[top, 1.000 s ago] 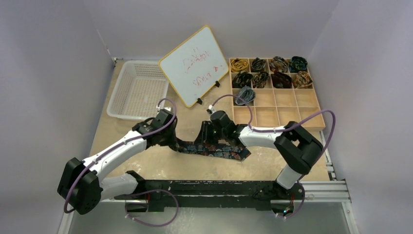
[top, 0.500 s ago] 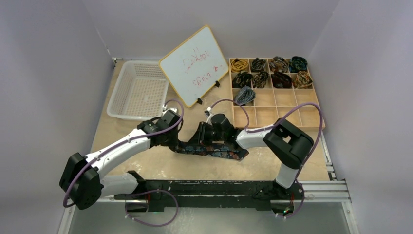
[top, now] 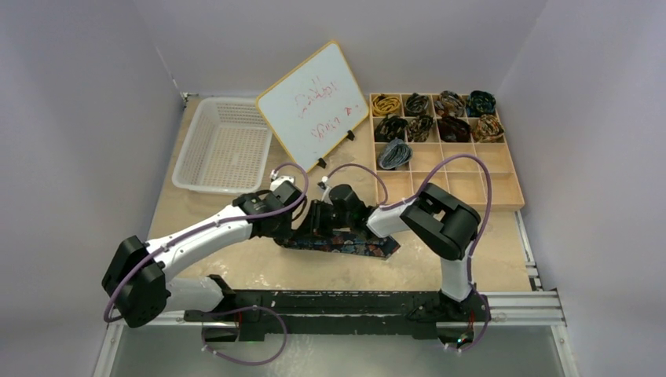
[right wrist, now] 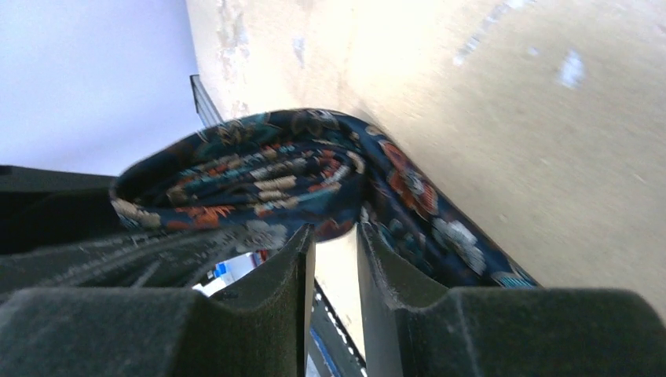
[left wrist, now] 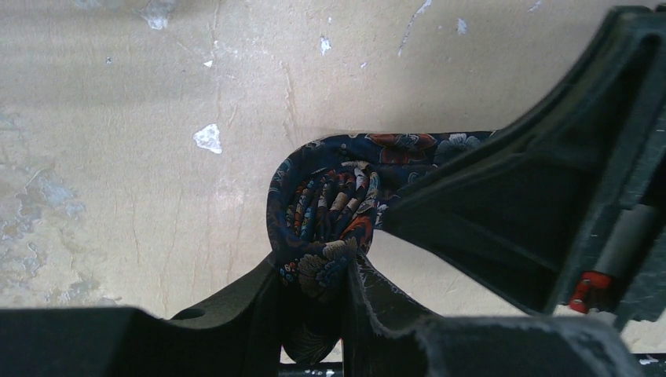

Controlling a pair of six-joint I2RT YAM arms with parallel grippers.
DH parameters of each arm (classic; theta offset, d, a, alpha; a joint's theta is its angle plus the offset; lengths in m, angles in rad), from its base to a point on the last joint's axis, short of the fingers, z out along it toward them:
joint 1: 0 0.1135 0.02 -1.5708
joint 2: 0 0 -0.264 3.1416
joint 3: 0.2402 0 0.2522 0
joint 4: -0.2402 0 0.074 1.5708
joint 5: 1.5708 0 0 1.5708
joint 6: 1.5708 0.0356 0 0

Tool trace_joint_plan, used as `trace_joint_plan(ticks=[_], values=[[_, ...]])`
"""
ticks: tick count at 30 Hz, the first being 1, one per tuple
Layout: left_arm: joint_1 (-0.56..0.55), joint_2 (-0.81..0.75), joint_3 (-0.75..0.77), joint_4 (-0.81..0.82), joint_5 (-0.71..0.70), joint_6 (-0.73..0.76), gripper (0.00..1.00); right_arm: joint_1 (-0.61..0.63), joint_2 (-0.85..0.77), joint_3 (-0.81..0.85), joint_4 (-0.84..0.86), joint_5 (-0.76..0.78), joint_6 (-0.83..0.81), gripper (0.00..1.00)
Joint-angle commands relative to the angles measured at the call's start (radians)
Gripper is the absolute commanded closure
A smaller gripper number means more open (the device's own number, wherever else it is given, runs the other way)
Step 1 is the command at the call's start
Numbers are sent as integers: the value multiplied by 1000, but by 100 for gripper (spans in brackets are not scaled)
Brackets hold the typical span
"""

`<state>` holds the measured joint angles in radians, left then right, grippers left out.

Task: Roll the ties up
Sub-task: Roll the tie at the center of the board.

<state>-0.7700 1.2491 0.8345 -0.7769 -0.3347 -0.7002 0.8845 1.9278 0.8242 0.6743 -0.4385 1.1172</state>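
Tie: a navy floral fabric necktie lies on the pale wooden bench between my two arms, partly wound.
Coil: the rolled part is the tie's left end. The flat strip runs rightward from it, passing under my right wrist.
Left hand: the left hand is closed, pinching the coil's near edge.
Right hand: the right hand touches the coil from the strip side. Its fingers are nearly together, and I cannot tell whether they pinch cloth.
Key relation: both hands are at the coil, so I judge rolling must travel right, along the strip's long axis.
Around: a wooden compartment tray holding rolled ties, a white plastic basket and a tilted whiteboard, all well apart.
In the way: only my right hand, over the strip.
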Motion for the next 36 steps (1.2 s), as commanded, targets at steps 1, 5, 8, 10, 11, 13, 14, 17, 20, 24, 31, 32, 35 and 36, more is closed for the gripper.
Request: trace_joint_plan(ticks=[1, 5, 8, 10, 11, 13, 14, 17, 20, 24, 31, 32, 35, 36], values=[[-31, 16, 56, -28, -59, -41, 75, 24, 23, 76, -39, -18, -41, 71], [-57, 32, 68, -54, -84, -70, 75, 25, 62, 91, -46, -18, -34, 73], [-70, 40, 75, -73, -101, -86, 75, 26, 68, 100, -42, -13, -34, 75], [-78, 46, 85, -86, -112, -94, 75, 26, 68, 106, -51, -9, -38, 75], [-81, 50, 90, -91, -118, -97, 75, 25, 66, 108, -55, -8, -40, 76], [-90, 56, 99, -97, -128, -104, 75, 27, 58, 106, -57, -6, -42, 76], [-94, 59, 102, -100, -134, -106, 75, 26, 52, 105, -60, -5, -43, 78], [-100, 67, 112, -92, -129, -106, 75, 26, 50, 122, -104, 18, -62, 79], [-109, 70, 114, -72, -111, -99, 75, 28, 72, 125, -101, 2, -55, 82], [-126, 79, 106, -55, -102, -86, 75, 28, 75, 123, -63, -24, -38, 82], [-158, 129, 140, -110, -161, -133, 75, 20, -38, 117, -163, 38, -49, 82], [-162, 132, 141, -109, -161, -137, 75, 20, -72, 96, -163, 75, -42, 80], [-171, 137, 139, -99, -161, -141, 75, 14, -143, 64, -230, 165, -28, 78], [-175, 141, 141, -105, -167, -148, 75, 10, -164, 60, -267, 199, -32, 77]])
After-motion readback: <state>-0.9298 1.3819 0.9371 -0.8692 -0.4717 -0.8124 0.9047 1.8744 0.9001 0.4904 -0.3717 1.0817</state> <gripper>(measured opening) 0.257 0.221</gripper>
